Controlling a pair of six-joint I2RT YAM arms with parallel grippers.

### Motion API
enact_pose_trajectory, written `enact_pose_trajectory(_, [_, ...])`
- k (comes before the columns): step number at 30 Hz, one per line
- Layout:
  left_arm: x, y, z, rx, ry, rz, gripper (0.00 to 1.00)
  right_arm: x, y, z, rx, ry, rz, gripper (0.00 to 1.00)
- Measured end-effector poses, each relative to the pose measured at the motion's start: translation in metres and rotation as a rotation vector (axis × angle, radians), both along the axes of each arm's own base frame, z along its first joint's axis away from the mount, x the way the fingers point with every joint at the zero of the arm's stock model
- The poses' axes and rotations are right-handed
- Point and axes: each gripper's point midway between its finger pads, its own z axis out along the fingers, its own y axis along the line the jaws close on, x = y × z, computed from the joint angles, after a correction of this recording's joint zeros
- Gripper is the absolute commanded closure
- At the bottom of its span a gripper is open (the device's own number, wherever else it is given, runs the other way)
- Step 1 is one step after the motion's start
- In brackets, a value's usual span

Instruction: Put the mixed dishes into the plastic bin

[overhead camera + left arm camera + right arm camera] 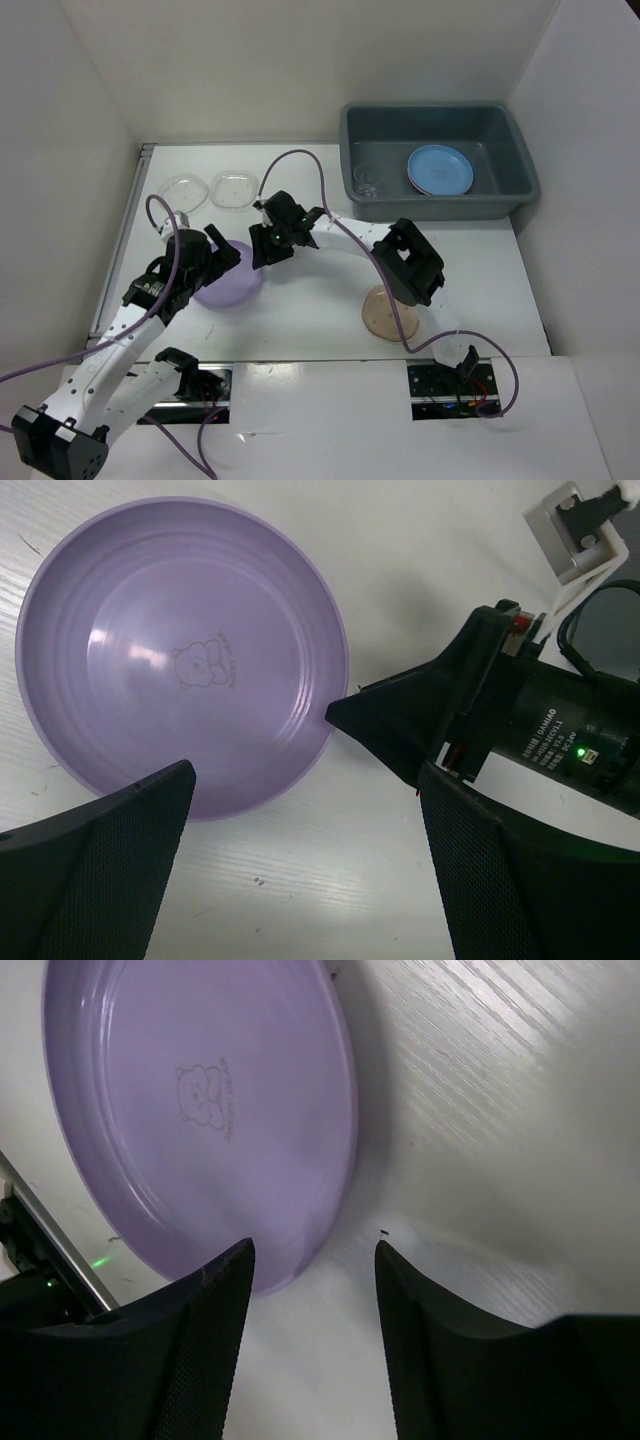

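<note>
The lavender plate (228,285) lies on the white table at the left and fills both wrist views (180,650) (200,1110). My left gripper (226,254) is open and empty at its near-left edge (308,770). My right gripper (263,250) is open and empty at its right rim (313,1248), one finger over the rim, the other on the table side. Two clear plates (183,190) (235,188) sit at the back left. The tan plate (383,312) lies under my right arm. The blue plate (440,170) lies in the grey bin (350,150). The pink plate is out of view.
A small clear item (365,181) sits in the bin's left end. White walls close the table on the left, back and right. My right gripper's finger (400,720) shows close to the plate in the left wrist view.
</note>
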Motion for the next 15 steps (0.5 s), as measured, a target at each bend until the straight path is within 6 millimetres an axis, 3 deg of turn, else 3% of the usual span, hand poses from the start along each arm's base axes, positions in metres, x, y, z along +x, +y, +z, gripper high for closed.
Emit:
enact_pose_trajectory(2, [0.0,0.0,0.0,0.0,0.0,0.0,0.01,0.0,0.006,-0.001,0.003,-0.002,0.008,0.46])
enact_pose_trajectory(5, [0.0,0.0,0.0,0.0,-0.001,0.0,0.01,-0.001,0.014,-0.003,0.007,-0.005,0.019,0.55])
enact_pose_trajectory(10, [0.0,0.001,0.001,0.003,-0.005,0.005,0.01,-0.003,0.017,-0.008,-0.002,0.001,0.024,0.59])
enact_pose_trajectory(15, [0.0,0.001,0.003,0.0,-0.012,0.005,0.01,-0.003,0.015,-0.015,-0.024,0.004,0.026,0.8])
